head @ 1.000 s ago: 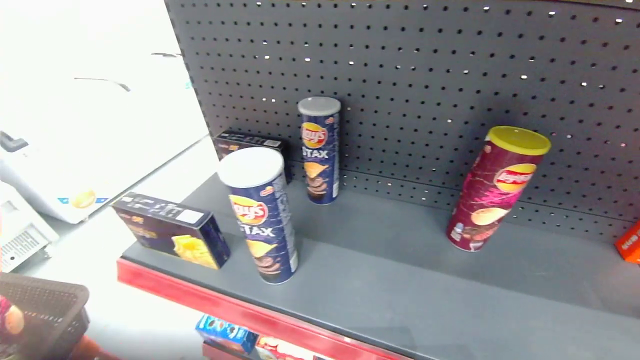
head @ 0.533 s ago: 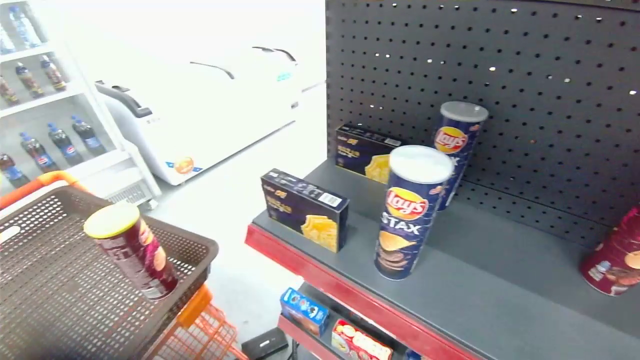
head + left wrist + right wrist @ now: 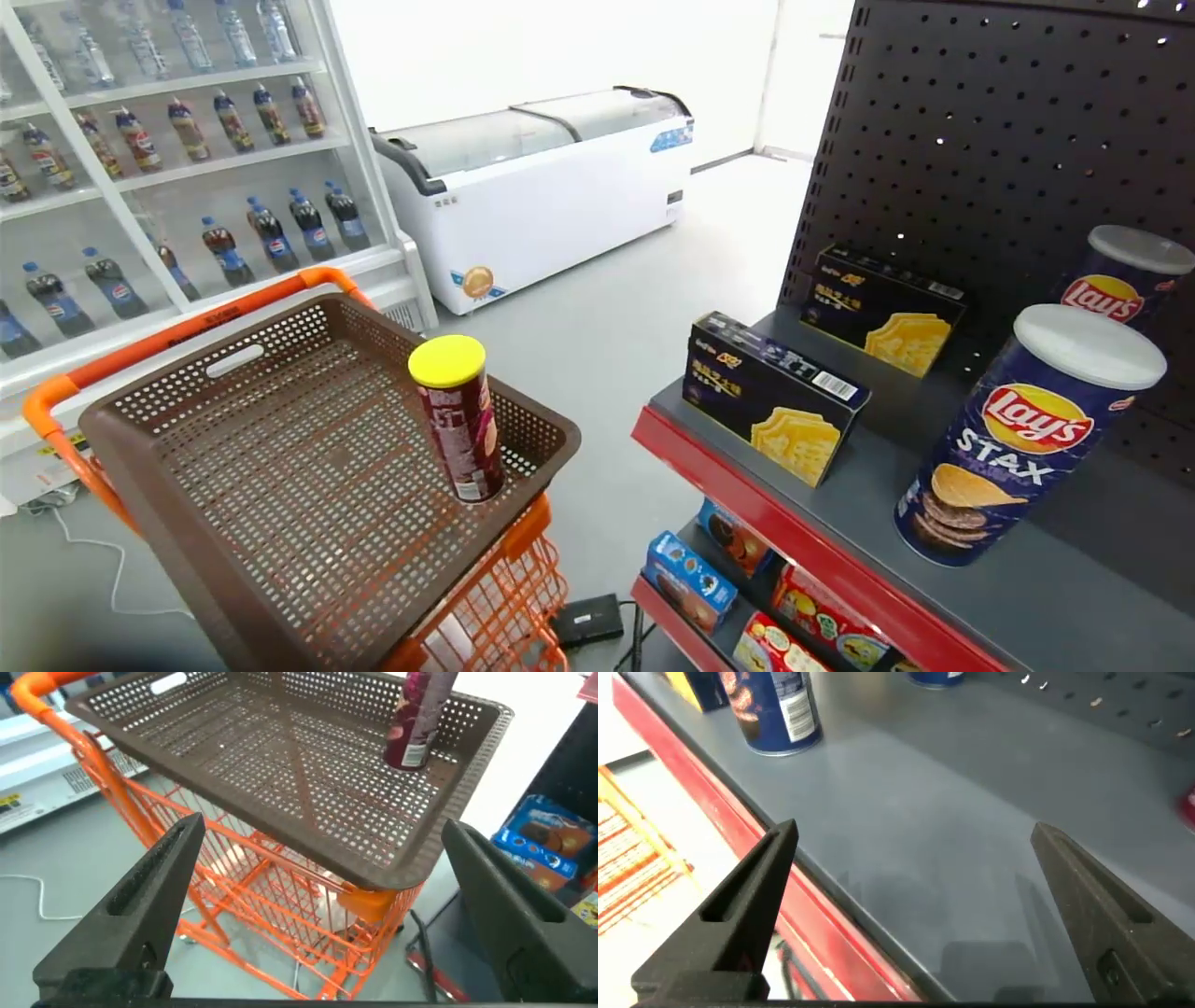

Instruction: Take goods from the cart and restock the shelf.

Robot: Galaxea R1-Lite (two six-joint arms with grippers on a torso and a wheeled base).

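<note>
- Shop aisle, pale floor (image 3: 597,336); drinks cooler (image 3: 187,140) stacked with bottles at the back left, white chest freezer (image 3: 541,187) just beside it.
- Left of centre, an orange cart (image 3: 56,392) topped with a brown perforated basket (image 3: 233,467); on the right, a grey shelf (image 3: 1027,597) with a red front edge, black pegboard (image 3: 980,140) behind.
- And here, the goods: maroon can (image 3: 457,420), tall and slim, yellow lid, upright in the basket corner nearest the shelf, just inside the rim.
- Already up on the shelf: front box (image 3: 770,397) at the red edge and rear box (image 3: 882,308) near the pegboard, both dark with yellow crackers pictured; front blue can (image 3: 1018,439) and rear blue can (image 3: 1120,275), both pale-lidded and upright.
- One level down, a blue pack (image 3: 686,579) among other bright packets.
- Left gripper (image 3: 313,924): spread wide, holding nothing, touching nothing, low beside the cart and short of the basket's near rim, maroon can far across the mesh.
- Right gripper (image 3: 915,915): spread wide as well, empty, over bare grey shelf board near the red edge, front blue can well beyond it.
- Compared with a second ago: head view swung hard to the left. Shelf goods now pushed to the picture's right, cart, cooler and freezer brought in. Camera's doing only, no shift among the boxes and blue cans themselves.
</note>
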